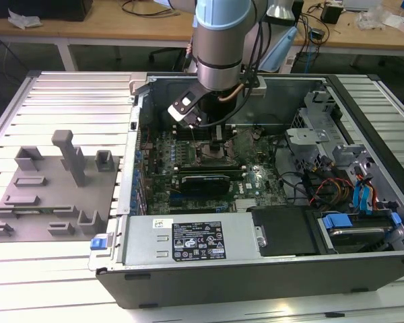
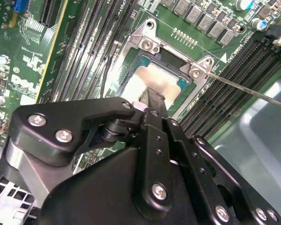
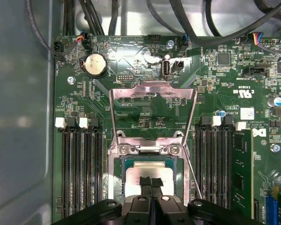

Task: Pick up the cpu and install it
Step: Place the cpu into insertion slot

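Note:
The cpu [image 3: 136, 172], a silver-white square chip, lies flat inside the dark socket frame [image 3: 116, 150] on the green motherboard; its pale top [image 2: 150, 75] also shows in the second wrist view. My gripper [image 3: 151, 181] hangs right over the chip's middle with its two black fingers pressed together, tips on or just above the metal top and not around its edges. The socket's metal load plate [image 3: 152, 90] stands flipped open beyond the chip. In the exterior view the gripper [image 1: 215, 142] reaches down into the open computer case.
Memory slots [image 3: 82, 164] flank the socket on both sides. A thin metal lever [image 2: 243, 89] sticks out beside the frame. A grey plastic fixture [image 1: 54, 195] with posts lies on the ribbed table at the exterior view's left. Cables and drive bays [image 1: 343, 195] crowd the case's right.

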Robot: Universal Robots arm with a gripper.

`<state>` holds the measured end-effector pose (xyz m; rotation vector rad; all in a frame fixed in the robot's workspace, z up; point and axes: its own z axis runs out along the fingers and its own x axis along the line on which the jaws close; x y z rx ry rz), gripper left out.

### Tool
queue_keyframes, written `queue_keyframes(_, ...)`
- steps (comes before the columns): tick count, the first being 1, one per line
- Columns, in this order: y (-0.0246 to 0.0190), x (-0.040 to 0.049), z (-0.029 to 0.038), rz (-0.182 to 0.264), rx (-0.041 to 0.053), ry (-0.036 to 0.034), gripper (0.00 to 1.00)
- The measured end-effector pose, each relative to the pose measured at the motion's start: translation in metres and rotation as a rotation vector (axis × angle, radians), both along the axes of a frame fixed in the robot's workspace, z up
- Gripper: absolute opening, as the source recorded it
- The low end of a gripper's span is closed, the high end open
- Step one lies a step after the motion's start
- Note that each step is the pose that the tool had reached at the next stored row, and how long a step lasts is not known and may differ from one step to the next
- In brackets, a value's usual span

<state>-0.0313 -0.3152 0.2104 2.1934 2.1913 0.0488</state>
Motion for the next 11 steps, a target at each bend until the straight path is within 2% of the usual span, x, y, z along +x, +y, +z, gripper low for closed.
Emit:
queue_keyframes(5, 0.0000, 0.0000, -0.0042, 0.000, 0.0000, 0.0000, 0.11)
queue_keyframes(11, 0.0001, 0.0001, -0.0052, 0.000, 0.0003, -0.0002, 0.11)
